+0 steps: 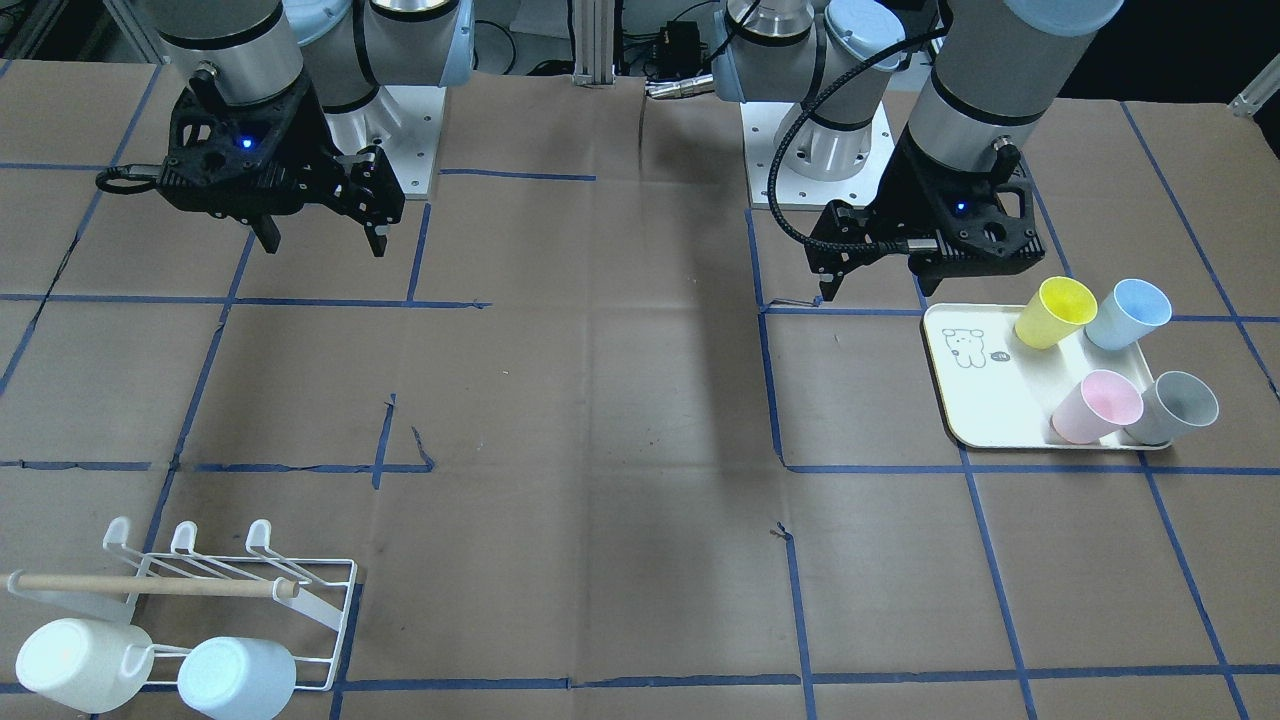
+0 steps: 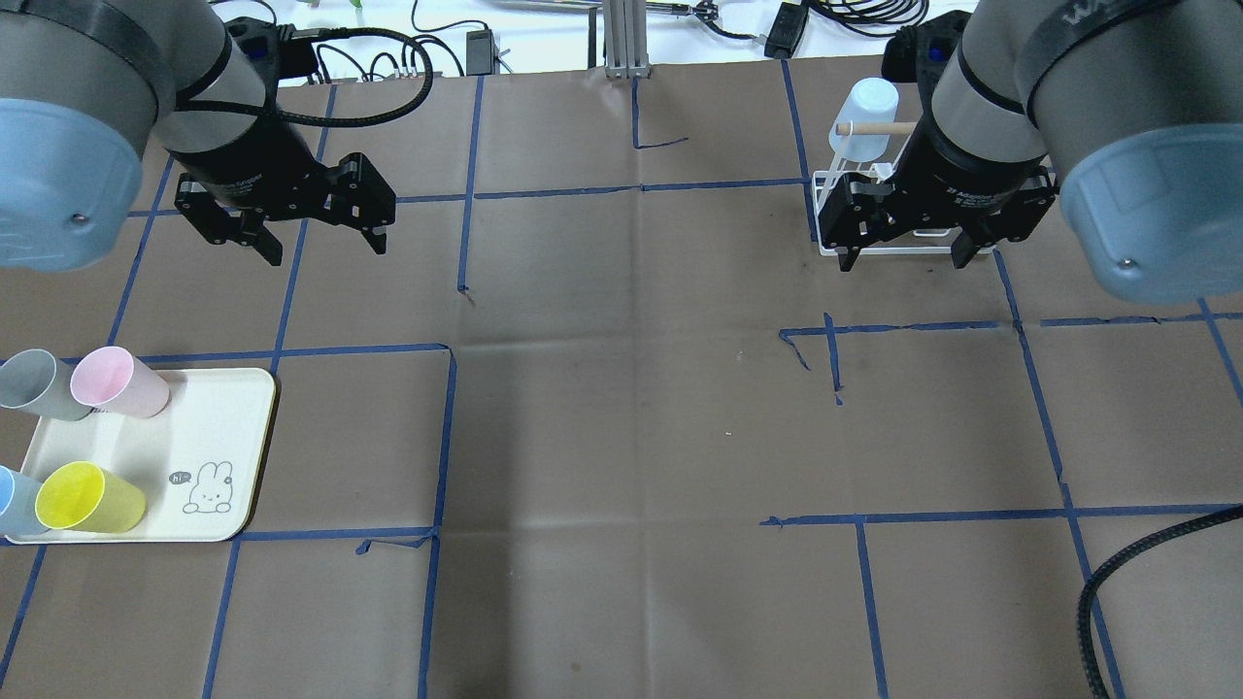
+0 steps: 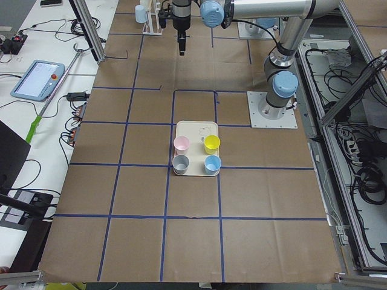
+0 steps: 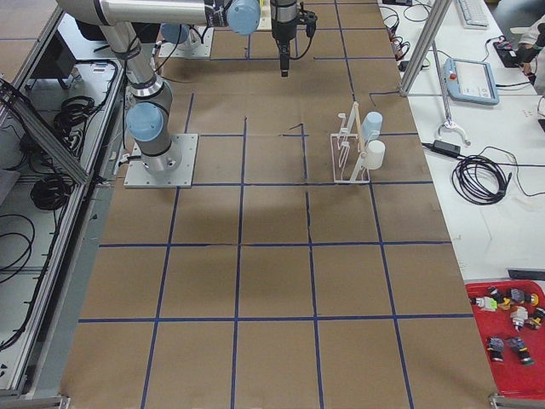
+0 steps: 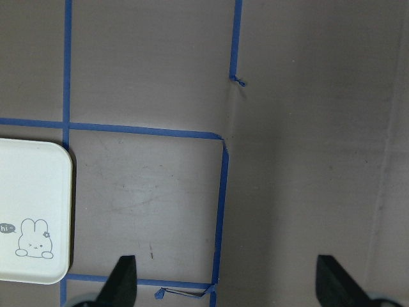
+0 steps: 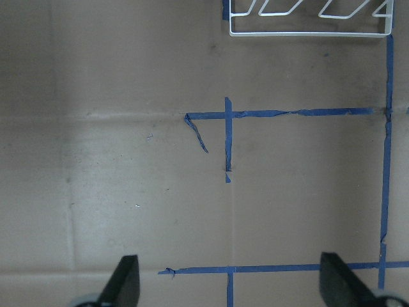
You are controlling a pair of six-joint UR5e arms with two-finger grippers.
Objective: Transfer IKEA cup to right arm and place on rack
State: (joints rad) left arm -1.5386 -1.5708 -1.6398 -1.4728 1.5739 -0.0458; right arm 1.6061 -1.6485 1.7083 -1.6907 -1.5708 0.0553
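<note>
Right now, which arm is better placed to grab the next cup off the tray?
Left. The left tool, open and empty, hangs near the cream tray; the right tool, also open, is across the table by the white wire rack.

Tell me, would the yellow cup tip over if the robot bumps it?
Probably, yes: the yellow cup stands upright, tall and narrow, on the smooth tray. It looks like thin plastic, so likely light. Tipped, it might roll.
</note>
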